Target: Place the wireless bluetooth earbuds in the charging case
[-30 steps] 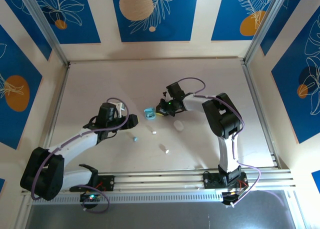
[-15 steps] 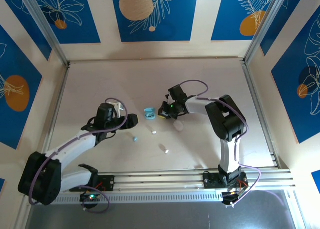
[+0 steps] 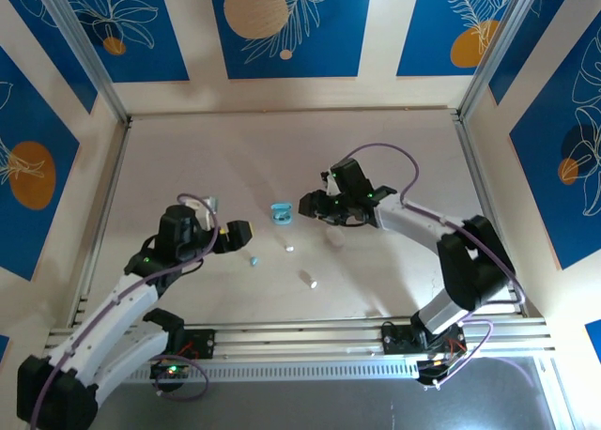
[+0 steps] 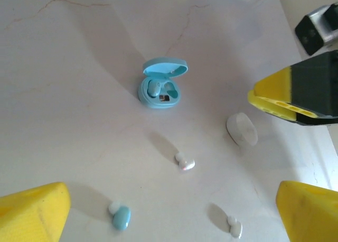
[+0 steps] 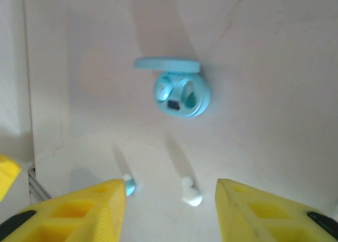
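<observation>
Earbuds (image 4: 184, 161) | loose on table (image 3: 394, 270) | between left fingers (image 4: 37, 210) and right fingers (image 5: 264, 215)

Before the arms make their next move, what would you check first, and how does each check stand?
1. Lid of the blue case up: ok.
2. Free socket in it: ok, one looks empty.
3. The left pincer open, empty: ok.
4. The right pincer open, empty: ok.
5. Loose blue earbud uncovered on the table: ok.
6. The white case open for the white earbuds: not ok, looks shut.
</observation>
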Motion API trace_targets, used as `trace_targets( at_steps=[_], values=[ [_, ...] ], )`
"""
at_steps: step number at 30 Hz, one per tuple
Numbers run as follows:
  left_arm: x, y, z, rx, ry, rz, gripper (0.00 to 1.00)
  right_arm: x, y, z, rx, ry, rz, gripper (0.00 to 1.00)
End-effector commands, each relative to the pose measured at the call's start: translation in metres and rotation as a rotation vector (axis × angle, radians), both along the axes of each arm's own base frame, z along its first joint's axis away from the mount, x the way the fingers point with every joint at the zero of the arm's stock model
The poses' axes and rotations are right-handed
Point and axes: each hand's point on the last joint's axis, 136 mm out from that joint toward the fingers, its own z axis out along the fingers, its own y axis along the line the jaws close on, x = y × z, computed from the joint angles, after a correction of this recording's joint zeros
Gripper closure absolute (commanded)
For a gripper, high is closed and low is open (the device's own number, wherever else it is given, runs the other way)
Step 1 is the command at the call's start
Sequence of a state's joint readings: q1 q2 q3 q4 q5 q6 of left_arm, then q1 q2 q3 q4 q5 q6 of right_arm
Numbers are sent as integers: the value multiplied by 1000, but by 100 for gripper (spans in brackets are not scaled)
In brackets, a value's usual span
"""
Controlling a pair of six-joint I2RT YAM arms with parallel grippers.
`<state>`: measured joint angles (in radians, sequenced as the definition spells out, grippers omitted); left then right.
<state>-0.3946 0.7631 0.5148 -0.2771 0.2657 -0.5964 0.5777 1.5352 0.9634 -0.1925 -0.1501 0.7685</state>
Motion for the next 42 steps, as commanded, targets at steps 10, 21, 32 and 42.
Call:
trace_targets(
  at_steps=[10, 21, 32, 42],
  values=[
    [-52, 4, -12, 61, 192, -68, 13, -62, -6, 30, -63, -135, 82, 3],
    [-53, 5, -70, 126, 339, -42, 61, -75, -6, 22, -168, -186, 76, 1],
    [-29, -7, -106, 161, 395, -45, 94, -72, -13, 13, -253, -213, 64, 1],
    [-10, -15, -122, 195, 415, -56, 99, -76, -19, 10, -258, -199, 74, 1]
  ],
)
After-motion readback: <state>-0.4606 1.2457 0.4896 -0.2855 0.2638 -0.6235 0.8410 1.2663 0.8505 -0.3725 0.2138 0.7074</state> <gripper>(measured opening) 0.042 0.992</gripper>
